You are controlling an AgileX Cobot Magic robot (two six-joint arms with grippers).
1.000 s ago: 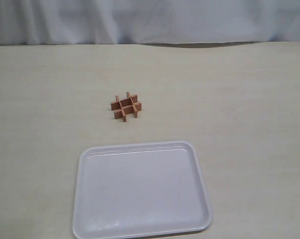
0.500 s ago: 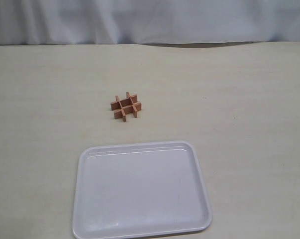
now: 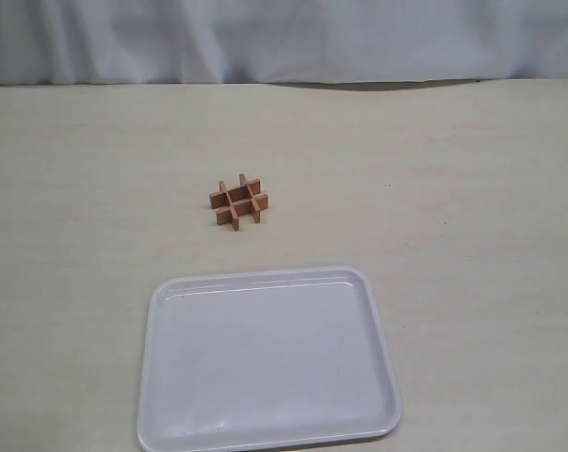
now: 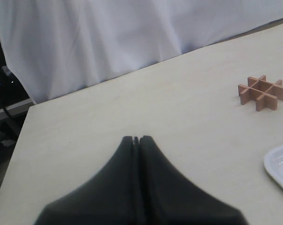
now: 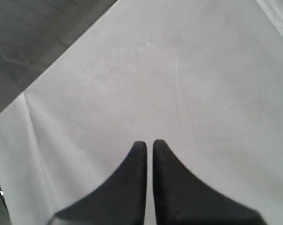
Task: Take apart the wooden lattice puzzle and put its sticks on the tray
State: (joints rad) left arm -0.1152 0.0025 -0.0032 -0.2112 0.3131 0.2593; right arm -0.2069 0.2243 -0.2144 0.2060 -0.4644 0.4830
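The wooden lattice puzzle (image 3: 237, 202) sits whole on the table, a small reddish-brown hash-shaped grid, a little beyond the tray's far rim. The white tray (image 3: 265, 358) lies at the near edge with nothing on it. Neither gripper shows in the exterior view. In the left wrist view my left gripper (image 4: 136, 138) is shut and holds nothing, well above bare table, with the puzzle (image 4: 263, 92) well off to one side and a corner of the tray (image 4: 279, 165) at the frame's edge. In the right wrist view my right gripper (image 5: 146, 143) is shut, facing only white cloth.
A white cloth backdrop (image 3: 284, 42) hangs behind the table's far edge. The left wrist view shows the table's side edge (image 4: 24, 136) with dark equipment and cables beyond it.
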